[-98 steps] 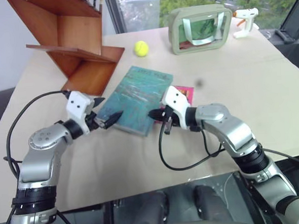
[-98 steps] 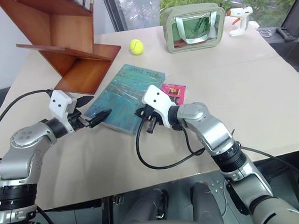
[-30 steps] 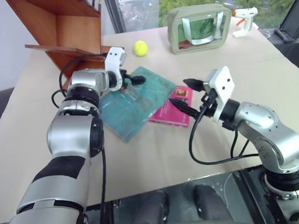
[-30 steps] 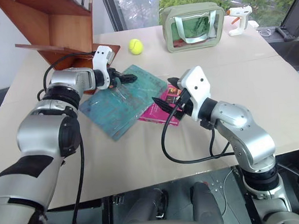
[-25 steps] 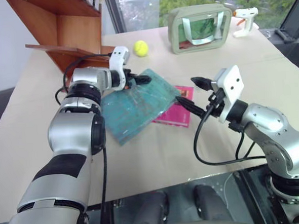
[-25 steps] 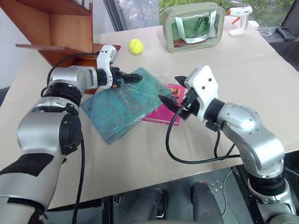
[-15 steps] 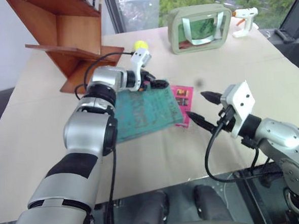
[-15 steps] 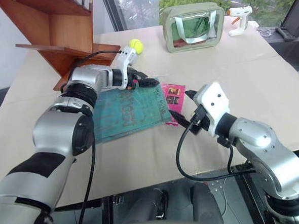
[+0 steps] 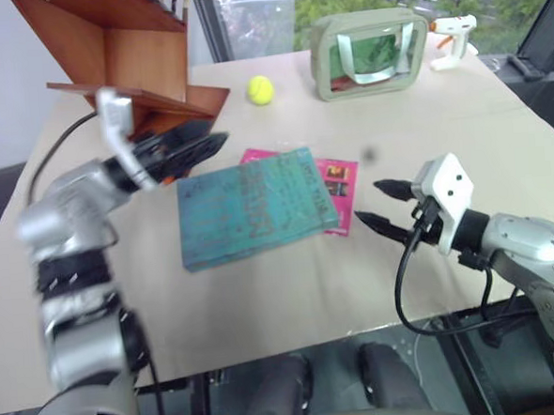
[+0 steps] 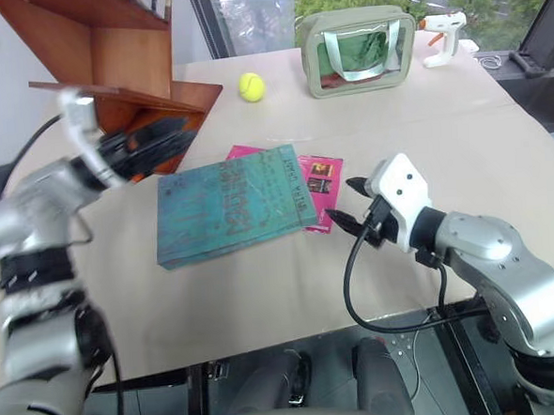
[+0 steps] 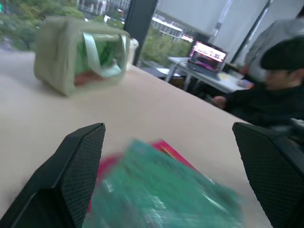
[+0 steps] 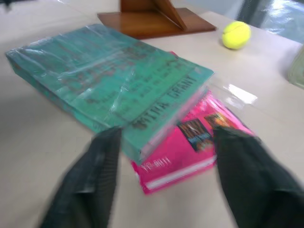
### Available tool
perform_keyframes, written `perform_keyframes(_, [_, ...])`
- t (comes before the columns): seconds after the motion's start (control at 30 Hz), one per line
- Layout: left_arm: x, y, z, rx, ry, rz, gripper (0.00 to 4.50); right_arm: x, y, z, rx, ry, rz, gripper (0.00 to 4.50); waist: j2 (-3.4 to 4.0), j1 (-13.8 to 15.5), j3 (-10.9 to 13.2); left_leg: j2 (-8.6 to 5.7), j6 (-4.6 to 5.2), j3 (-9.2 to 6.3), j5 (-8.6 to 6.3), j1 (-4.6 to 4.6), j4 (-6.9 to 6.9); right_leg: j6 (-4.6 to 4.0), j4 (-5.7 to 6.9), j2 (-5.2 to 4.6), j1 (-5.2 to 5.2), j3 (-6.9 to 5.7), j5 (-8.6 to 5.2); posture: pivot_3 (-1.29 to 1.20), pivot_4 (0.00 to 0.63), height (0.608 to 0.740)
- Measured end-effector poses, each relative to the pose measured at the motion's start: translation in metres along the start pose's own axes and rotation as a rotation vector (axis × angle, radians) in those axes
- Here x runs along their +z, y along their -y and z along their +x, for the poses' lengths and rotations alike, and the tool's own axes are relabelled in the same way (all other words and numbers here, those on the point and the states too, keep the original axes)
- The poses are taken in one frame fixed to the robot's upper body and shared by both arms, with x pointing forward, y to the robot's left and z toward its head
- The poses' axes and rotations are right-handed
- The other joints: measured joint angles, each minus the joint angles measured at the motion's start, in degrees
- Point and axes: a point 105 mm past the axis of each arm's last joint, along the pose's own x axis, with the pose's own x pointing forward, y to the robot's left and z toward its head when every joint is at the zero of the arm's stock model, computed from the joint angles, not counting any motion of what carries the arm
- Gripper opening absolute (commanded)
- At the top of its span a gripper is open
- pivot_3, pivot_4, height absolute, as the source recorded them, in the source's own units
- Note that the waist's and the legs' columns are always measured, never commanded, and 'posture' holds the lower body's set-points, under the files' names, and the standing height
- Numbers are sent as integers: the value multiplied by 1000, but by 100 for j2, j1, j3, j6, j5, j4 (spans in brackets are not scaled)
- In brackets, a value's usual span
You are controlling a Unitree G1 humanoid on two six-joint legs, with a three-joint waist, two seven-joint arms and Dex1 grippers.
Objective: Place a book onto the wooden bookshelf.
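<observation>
The teal-green book (image 9: 253,205) lies flat on the table, covering most of a pink book (image 9: 339,179). Neither gripper touches it. My left gripper (image 9: 209,138) hovers open to the book's far left, just in front of the foot of the wooden bookshelf (image 9: 127,57). In the left wrist view its fingers (image 11: 78,161) stand wide apart above the blurred book (image 11: 166,190). To the right of both books my right gripper (image 9: 368,202) points at them, open and empty. The right wrist view shows the book (image 12: 109,85) close ahead on the pink one (image 12: 190,147).
A yellow tennis ball (image 9: 261,89) lies behind the books. Beyond it stand a grey-green framed bag (image 9: 371,53) and a white glue gun (image 9: 455,37). A person in dark clothes (image 11: 266,90) sits past the table at a desk with a laptop (image 11: 206,50).
My left gripper let go of the book's far corner and swung left toward the shelf. The book has turned and settled flat over the pink book. My right gripper's fingers drew somewhat closer.
</observation>
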Motion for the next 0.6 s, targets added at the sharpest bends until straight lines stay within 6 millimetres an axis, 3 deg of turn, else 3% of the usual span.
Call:
perform_keyframes(0.1, [-5, 35, -46, -9, -3, -164, 2170, 0, -7, -3, 93, -7, 4, 17, -1, 14, 0, 0, 1, -2, -2, 7, -3, 0, -10, 1, 9, -4, 0, 0, 150, 740])
perform_keyframes(0.23, [-26, 62, -81, 39, -63, -355, 255, 1, -8, -6, 134, -11, -20, 0, 5, 51, -2, 0, 1, -3, -2, 29, -6, 0, -8, -2, 28, -9, -1, 0, 150, 740])
perform_keyframes(0.3, [-43, 70, -88, 66, -105, -447, 350, 1, -7, -6, 141, -10, -21, 261, 4, 99, -1, 2, 1, -4, -4, 51, -8, 0, -12, -2, 51, -12, -1, 0, 150, 740])
perform_keyframes(0.33, [-54, 74, -91, 86, -101, -494, 697, 2, -7, -6, 148, -11, -18, 578, 7, 119, 1, 2, 9, -4, -10, 69, -13, -1, -18, -4, 68, -10, -1, 0, 150, 740])
perform_keyframes(0.4, [-75, 80, -91, 111, -68, -587, 1581, 2, -8, -7, 163, -21, -16, 1392, 7, 154, 2, 2, 7, -6, -32, 98, -20, 0, -31, -8, 104, -14, -2, 0, 150, 740])
perform_keyframes(0.47, [-101, 84, -87, 193, -30, -661, 2633, 3, -8, -8, 168, -32, -21, 2520, -4, 185, -5, 3, 2, -6, -31, 98, -17, 0, -34, -17, 107, -14, -1, 0, 150, 740])
perform_keyframes(0.5, [-106, 84, -85, 208, -25, -678, 2991, 3, -8, -8, 167, -33, -21, 2803, -6, 190, -5, 3, 2, -7, -31, 98, -17, 0, -32, -20, 107, -15, -1, 0, 150, 740])
perform_keyframes(0.53, [-113, 83, -84, 262, -7, -698, 3500, 3, -9, -8, 166, -37, -22, 3386, -11, 208, -8, 7, -3, -9, -28, 97, -17, -1, -35, -21, 107, -16, 0, 0, 150, 740])
perform_keyframes(0.6, [-140, 89, -74, 371, 57, -803, 3514, 6, -11, -13, 158, -53, -44, 4187, 4, 239, -14, 8, -6, 7, -31, 98, -18, -1, -40, -34, 106, 1, 0, 0, 150, 740])
